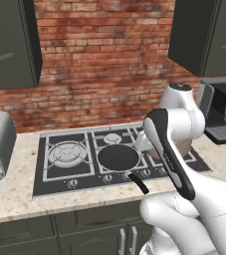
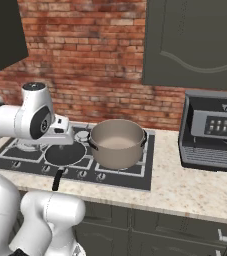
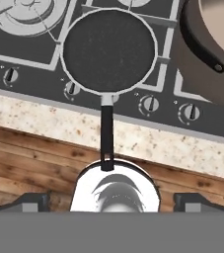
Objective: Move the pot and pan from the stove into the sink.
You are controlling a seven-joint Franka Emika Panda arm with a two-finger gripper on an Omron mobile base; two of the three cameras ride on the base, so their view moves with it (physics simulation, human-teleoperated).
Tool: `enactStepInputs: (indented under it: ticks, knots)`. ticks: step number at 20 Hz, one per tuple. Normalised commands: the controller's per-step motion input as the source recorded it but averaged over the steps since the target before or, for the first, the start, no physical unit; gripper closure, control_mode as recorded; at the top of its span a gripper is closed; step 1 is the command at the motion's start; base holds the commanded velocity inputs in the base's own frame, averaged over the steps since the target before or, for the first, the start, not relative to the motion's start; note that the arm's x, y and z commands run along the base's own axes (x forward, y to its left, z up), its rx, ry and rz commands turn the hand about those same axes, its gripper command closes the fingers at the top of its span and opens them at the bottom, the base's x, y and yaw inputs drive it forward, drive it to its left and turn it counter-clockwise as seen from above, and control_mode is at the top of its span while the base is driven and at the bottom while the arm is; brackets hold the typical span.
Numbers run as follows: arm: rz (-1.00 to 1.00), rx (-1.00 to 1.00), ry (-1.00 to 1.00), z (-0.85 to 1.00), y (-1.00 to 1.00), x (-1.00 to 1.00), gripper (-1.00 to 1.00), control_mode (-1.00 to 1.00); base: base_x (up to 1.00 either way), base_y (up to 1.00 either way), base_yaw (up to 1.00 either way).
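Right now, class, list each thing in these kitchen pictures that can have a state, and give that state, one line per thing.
Deep beige-tan pot: upright on the stove, nothing visible inside.
Shallow black frying pan: flat on a burner, nothing in it, stick handle jutting over the counter edge.
Black gas stove: no flame visible.
Two-finger gripper: open, holding nothing, above the pan handle.
Black coffee machine: standing on the counter.

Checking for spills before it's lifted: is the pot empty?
Empty: the pot stands upright on the stove, bare beige floor showing inside.
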Motion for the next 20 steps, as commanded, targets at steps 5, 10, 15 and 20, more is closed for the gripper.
enactStepInputs:
  ticks: [5,10,15,20]
  knots:
    - [0.0,0.0,0.05,-0.45,0.08,0.0,-1.0,-1.0,0.0,0.0,0.0]
    - [0.0,0.0,0.05,-0.48,0.09,0.0,-1.0,-1.0,0.0,0.0,0.0]
    - [0.0,-0.01,0.03,-0.49,0.08,0.01,-1.0,-1.0,0.0,0.0,0.0]
    - [0.0,-0.01,0.0,-0.5,0.08,0.07,-1.0,-1.0,0.0,0.0,0.0]
